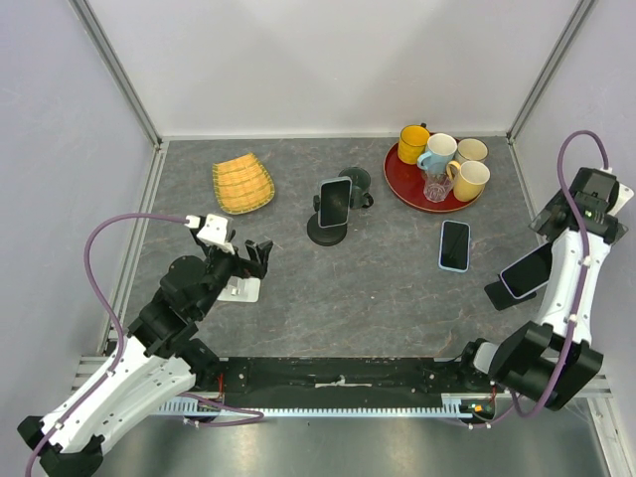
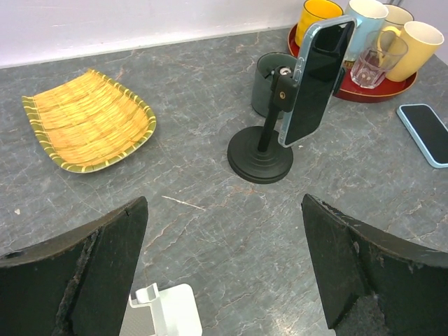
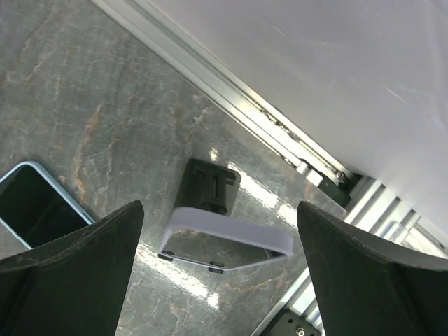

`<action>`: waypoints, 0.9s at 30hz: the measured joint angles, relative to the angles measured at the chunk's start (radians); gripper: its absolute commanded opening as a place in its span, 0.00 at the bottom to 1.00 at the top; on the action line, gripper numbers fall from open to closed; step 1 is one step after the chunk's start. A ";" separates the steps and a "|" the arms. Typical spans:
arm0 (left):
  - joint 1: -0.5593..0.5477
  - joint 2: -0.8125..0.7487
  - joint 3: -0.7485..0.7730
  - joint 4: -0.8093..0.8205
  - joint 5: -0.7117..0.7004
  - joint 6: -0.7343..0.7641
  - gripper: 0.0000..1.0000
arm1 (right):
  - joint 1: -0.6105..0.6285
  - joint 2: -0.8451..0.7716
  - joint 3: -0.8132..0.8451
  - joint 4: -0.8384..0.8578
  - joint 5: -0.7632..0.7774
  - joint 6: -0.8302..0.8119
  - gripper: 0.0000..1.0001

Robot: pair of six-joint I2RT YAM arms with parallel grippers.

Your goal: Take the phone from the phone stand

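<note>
Phone (image 2: 318, 80) sits clipped upright in the black round-based stand (image 2: 260, 157) mid-table, with nothing touching it. The left gripper (image 2: 224, 231) faces it from well apart, jaws wide open and empty, so this looks like the approach step. Next it should advance and close on the phone's edges. The right gripper (image 3: 220, 231) (also wide open, empty) hovers over a second phone (image 3: 224, 241) on a small stand (image 3: 206, 185) by the right wall.

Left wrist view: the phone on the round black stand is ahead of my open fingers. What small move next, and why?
Probably ease the left gripper forward toward the phone, jaws open. It is open but well short, with bare table between, and the phone stands near upright in the black stand, one side edge facing the gripper.
</note>
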 measured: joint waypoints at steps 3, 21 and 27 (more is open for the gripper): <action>-0.011 0.000 0.000 0.000 0.000 0.000 0.97 | 0.000 -0.071 -0.056 0.009 0.048 0.032 0.98; -0.038 0.031 -0.001 0.000 0.001 0.000 0.97 | 0.000 -0.225 -0.292 0.215 0.117 0.219 0.98; -0.038 0.041 -0.002 0.000 0.002 0.000 0.97 | 0.008 -0.224 -0.318 0.240 0.101 0.229 0.98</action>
